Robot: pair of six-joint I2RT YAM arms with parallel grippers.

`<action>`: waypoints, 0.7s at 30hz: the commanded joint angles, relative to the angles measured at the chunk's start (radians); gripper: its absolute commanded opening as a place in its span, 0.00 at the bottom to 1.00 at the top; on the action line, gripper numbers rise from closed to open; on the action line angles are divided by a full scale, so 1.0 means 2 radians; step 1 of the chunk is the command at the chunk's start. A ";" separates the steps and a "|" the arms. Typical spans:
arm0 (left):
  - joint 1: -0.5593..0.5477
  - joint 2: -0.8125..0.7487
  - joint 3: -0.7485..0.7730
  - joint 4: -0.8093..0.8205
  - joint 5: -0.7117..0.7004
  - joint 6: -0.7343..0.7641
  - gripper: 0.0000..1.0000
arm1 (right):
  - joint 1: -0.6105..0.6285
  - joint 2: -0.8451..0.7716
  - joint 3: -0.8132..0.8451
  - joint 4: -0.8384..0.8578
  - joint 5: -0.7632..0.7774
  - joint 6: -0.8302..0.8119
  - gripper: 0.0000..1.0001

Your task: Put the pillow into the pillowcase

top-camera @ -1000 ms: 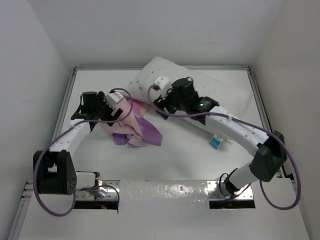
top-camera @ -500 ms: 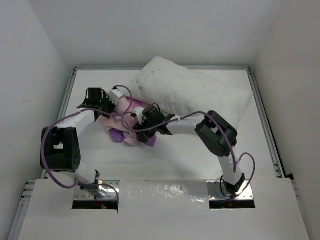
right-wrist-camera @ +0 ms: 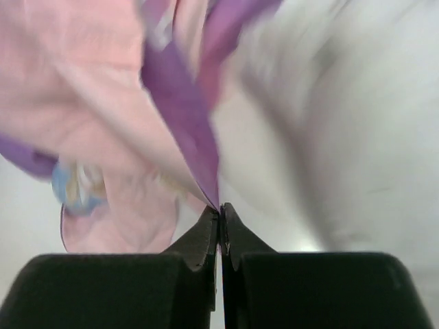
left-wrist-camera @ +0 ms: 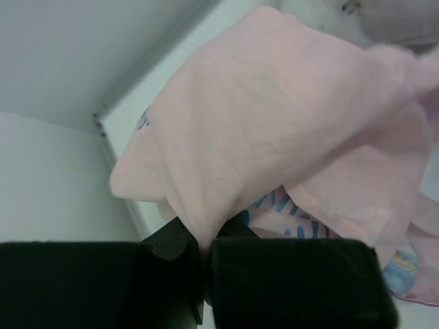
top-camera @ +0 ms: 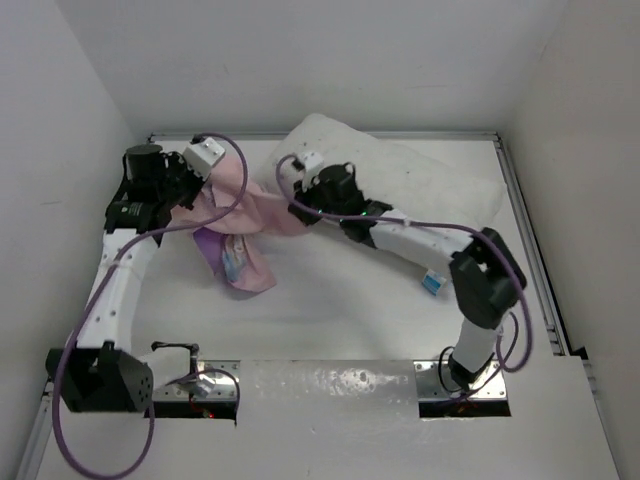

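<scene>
Where the pillowcase [top-camera: 243, 215] hangs: bunched above the table [top-camera: 340, 300], held at two ends, pale pink side up.
Left gripper [left-wrist-camera: 204, 241]: jaws closed, pinching a pink fabric corner.
Right gripper [right-wrist-camera: 220, 211]: jaws closed on a purple edge.
Pillow [top-camera: 420, 185]: lying at the table's far right, beside the pillowcase.

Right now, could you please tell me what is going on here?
The robot is holding the pillowcase up, pinched at two spots. The left claw is shut on a pale pink fold, the right claw on a purple edge. The pillow lies behind at the far side, not yet in the case.
</scene>
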 commanded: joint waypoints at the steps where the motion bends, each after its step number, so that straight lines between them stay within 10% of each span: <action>1: 0.008 -0.066 0.032 -0.043 0.010 0.050 0.01 | -0.025 -0.077 0.047 -0.013 0.019 -0.018 0.00; 10: 0.007 -0.146 0.000 -0.219 0.180 0.166 0.80 | -0.041 -0.103 0.168 -0.100 0.067 -0.120 0.00; 21: -0.009 0.058 -0.019 -0.055 0.031 0.003 0.70 | -0.060 -0.067 0.181 -0.145 0.082 -0.097 0.00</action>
